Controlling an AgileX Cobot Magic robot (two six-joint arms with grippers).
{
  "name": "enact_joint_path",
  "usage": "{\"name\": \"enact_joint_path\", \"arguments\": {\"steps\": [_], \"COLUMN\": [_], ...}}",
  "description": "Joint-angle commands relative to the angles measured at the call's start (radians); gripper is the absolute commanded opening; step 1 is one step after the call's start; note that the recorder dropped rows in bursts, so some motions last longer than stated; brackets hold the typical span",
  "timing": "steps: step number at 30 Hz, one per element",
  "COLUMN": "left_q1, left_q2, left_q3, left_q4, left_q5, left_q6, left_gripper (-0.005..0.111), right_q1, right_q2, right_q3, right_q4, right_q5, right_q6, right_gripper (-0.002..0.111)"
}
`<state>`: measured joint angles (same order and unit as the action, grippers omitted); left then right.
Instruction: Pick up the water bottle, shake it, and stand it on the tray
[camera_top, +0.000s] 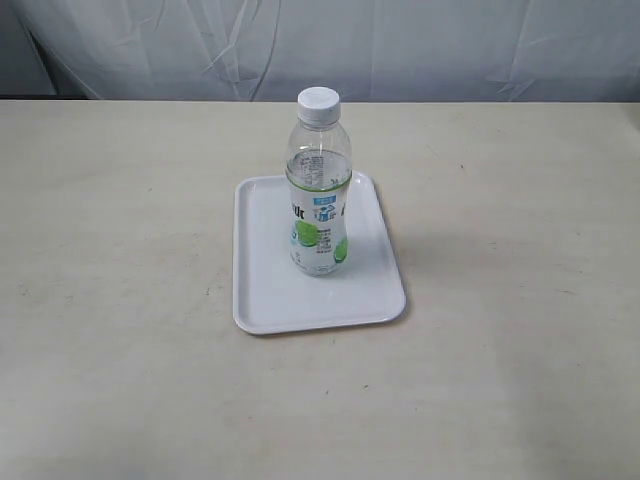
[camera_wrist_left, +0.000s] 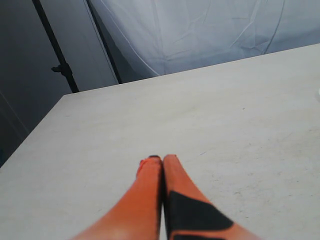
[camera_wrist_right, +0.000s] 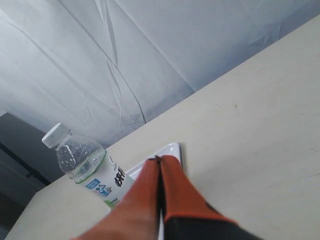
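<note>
The water bottle (camera_top: 319, 185) stands upright on the white tray (camera_top: 262, 290) in the middle of the table, its white cap on top. The right wrist view shows the bottle (camera_wrist_right: 90, 170) beside my right gripper (camera_wrist_right: 159, 159), apart from it, with a corner of the tray (camera_wrist_right: 172, 148) behind the orange fingers. That gripper is shut with nothing in it. My left gripper (camera_wrist_left: 162, 158) is shut too, empty, over bare tabletop. Neither gripper shows in the exterior view.
The beige table (camera_top: 120, 250) runs back to a white cloth backdrop (camera_top: 400, 45). A dark stand (camera_wrist_left: 60, 65) rises beyond the table's far edge in the left wrist view.
</note>
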<state>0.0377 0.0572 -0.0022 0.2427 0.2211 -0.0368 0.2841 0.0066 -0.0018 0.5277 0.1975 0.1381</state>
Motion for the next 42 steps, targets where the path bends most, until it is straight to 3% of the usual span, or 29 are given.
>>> {"name": "enact_joint_path", "arguments": {"steps": [1,4,9,19,27,35,42], "left_q1": [0.001,0.001,0.001,0.001,0.001,0.001,0.001], "left_q2": [-0.004,-0.004,-0.004,-0.004,-0.004,-0.004,-0.004], "left_q3": [0.002,0.002,0.002,0.002,0.002,0.002,0.002], "left_q4": [0.005,0.005,0.005,0.005,0.005,0.005,0.005], "left_q5": [-0.013,-0.013,-0.013,-0.013,-0.013,-0.013,-0.013], "left_q6": [-0.008,-0.008,-0.008,-0.008,-0.008,-0.008,-0.008], "left_gripper": [0.000,0.000,0.000,0.000,0.000,0.000,0.000], "right_q1": [-0.008,-0.008,-0.008,-0.008,-0.008,-0.008,-0.008], "right_q2": [-0.007,-0.007,-0.007,-0.007,-0.007,-0.007,-0.007], "right_q3": [0.002,0.002,0.002,0.002,0.002,0.002,0.002], "right_q4": [-0.001,-0.026,-0.323,-0.437,-0.439,-0.453,-0.448], "right_q5": [-0.007,0.027,0.124,0.113,0.091,-0.145,-0.152], "right_q6": [-0.007,-0.007,-0.007,-0.007,-0.007,-0.007,-0.007], "right_gripper": [-0.001,-0.001,-0.001,-0.001,-0.001,-0.001,-0.001]}}
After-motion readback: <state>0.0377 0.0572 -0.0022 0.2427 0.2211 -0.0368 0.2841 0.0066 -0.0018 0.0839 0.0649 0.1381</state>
